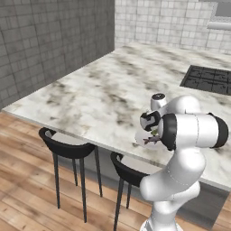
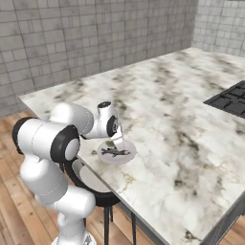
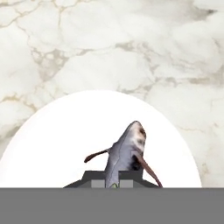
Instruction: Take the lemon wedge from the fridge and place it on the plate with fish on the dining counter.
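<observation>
My pincer (image 2: pixel 117 140) sits directly over the plate (image 2: pixel 125 156), jaws clamped tight on the lemon wedge (image 2: pixel 111 143). In the right base view a small yellow-green bit peeks out at the fingertips just above the plate, and in the hand view a sliver of the same colour shows between my finger tips. I'm reading that as the wedge not yet released.

The plate sits on the dining counter (image 2: pixel 162 110), close to its near overhanging edge, above the stools (image 1: pixel 67 146). The fish (image 2: pixel 115 152) lies across the plate's middle. In the hand view its body runs from my fingertips toward the plate's far side, so the free rim is to either side of it.

Why held here: the wedge has to land on the plate beside the fish, not on the marble, so I keep it centred over the plate and low.

Pose: the arm rises from the base, elbow folded high, forearm reaching over the counter edge, hand pitched down at the plate. The cooktop (image 1: pixel 208 79) is well apart, on the far side of the plate.

Judgement: next is opening the jaws. The risk is the wedge rolling off the fish.
</observation>
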Controlling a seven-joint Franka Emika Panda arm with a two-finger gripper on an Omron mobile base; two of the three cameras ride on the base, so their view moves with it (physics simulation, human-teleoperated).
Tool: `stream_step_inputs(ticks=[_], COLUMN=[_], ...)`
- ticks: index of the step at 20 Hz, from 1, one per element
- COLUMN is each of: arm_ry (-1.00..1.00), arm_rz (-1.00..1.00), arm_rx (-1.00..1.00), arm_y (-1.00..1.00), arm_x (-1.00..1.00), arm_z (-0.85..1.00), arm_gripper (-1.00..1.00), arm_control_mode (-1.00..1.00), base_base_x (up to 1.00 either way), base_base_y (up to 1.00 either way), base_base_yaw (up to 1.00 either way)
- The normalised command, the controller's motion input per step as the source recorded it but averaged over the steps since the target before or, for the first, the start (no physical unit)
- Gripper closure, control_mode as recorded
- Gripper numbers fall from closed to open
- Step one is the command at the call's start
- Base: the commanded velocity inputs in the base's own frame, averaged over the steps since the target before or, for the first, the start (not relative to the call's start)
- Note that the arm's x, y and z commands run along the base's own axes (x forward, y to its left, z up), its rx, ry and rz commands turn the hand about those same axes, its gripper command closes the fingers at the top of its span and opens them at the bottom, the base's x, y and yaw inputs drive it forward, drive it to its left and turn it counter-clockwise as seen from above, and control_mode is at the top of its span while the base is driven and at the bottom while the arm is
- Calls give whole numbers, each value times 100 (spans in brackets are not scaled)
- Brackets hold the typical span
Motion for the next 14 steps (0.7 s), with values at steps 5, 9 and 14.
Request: stream_step_inputs(ticks=[5, 9, 14], arm_ry=[0, 0, 0], arm_rz=[-7, -7, -2], arm_rx=[0, 0, 0], arm_y=[0, 0, 0], arm_x=[0, 0, 0], arm_z=[-7, -8, 0], arm_gripper=[100, 100, -100], arm_control_mode=[-100, -100, -100], base_base_x=[0, 0, 0], base_base_y=[0, 0, 0], base_base_yaw=[0, 0, 0])
